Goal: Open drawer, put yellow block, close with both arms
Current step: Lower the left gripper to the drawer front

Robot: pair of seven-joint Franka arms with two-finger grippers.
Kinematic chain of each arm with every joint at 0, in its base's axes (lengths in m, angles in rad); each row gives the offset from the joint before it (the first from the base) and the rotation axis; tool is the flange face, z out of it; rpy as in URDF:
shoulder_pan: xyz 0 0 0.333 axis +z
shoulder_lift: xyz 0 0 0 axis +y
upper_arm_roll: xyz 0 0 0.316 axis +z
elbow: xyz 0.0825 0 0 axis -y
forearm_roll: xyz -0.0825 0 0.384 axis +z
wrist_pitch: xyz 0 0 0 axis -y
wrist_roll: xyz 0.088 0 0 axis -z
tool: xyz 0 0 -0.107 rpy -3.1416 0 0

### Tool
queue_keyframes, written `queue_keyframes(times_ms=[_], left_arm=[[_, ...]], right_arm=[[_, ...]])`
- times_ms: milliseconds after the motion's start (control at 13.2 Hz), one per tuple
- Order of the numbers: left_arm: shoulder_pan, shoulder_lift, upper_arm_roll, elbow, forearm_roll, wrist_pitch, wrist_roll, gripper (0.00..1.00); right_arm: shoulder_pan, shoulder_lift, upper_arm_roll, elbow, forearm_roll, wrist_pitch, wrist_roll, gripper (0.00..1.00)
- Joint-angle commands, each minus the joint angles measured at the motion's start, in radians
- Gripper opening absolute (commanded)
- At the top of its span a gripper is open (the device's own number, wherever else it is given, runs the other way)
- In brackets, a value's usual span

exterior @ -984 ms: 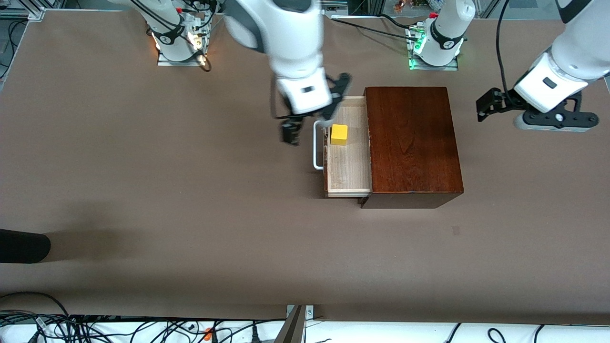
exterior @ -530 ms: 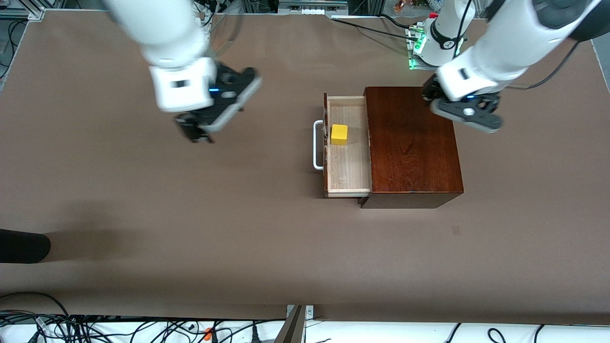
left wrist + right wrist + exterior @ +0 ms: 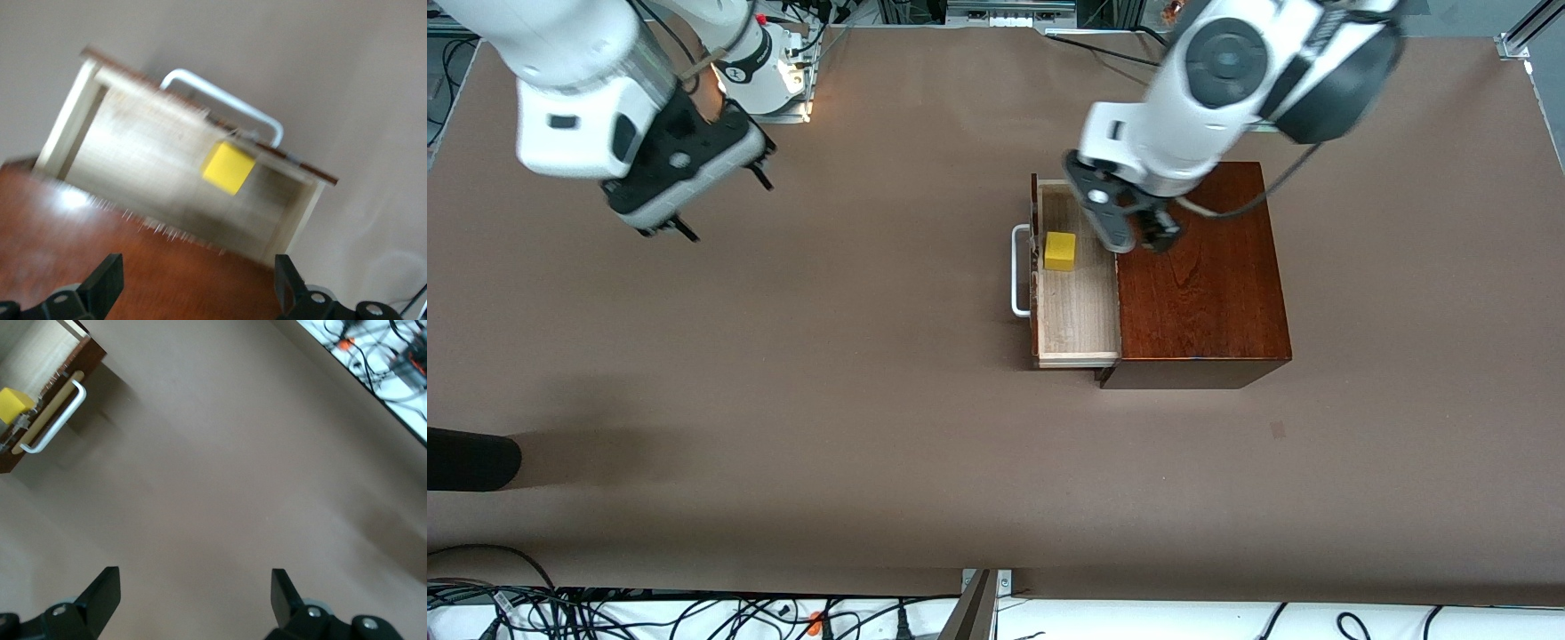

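The drawer (image 3: 1076, 302) stands pulled out toward the right arm's end, handle (image 3: 1017, 271) leading, block (image 3: 1060, 251) inside. Left hand (image 3: 1138, 227) hovers over the box (image 3: 1200, 276) edge, fingers apart; right hand (image 3: 685, 191), fingers apart, over bare surface (image 3: 827, 356).

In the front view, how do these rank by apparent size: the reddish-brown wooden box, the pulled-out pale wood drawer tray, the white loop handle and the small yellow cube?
Largest to smallest:
1. reddish-brown wooden box
2. pale wood drawer tray
3. white loop handle
4. small yellow cube

The handle is longer than the cube but very thin, so that pair is unsure.
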State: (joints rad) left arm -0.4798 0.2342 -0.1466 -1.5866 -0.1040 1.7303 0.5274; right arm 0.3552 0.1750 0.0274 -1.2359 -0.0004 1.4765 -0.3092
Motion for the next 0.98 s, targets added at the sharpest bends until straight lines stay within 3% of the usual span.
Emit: queue_keyframes(times_ms=[0, 151, 530, 909], left_arm=[[-0.091, 0.054, 0.016, 0.036, -0.034, 0.095, 0.115, 1.0], [-0.126, 0.109, 0.015, 0.037, -0.036, 0.213, 0.259, 1.0], [-0.2, 0.261, 0.016, 0.025, -0.017, 0.464, 0.444, 1.0], [-0.217, 0.352, 0.018, 0.024, 0.032, 0.52, 0.456, 1.0]], right_arm=[[-0.074, -0.152, 0.003, -0.227, 0.025, 0.074, 0.059, 1.0], [-0.123, -0.184, 0.0, -0.298, 0.045, 0.096, 0.071, 1.0], [-0.212, -0.181, -0.001, -0.327, 0.079, 0.093, 0.153, 1.0], [-0.222, -0.137, -0.055, -0.329, 0.065, 0.087, 0.196, 1.0]])
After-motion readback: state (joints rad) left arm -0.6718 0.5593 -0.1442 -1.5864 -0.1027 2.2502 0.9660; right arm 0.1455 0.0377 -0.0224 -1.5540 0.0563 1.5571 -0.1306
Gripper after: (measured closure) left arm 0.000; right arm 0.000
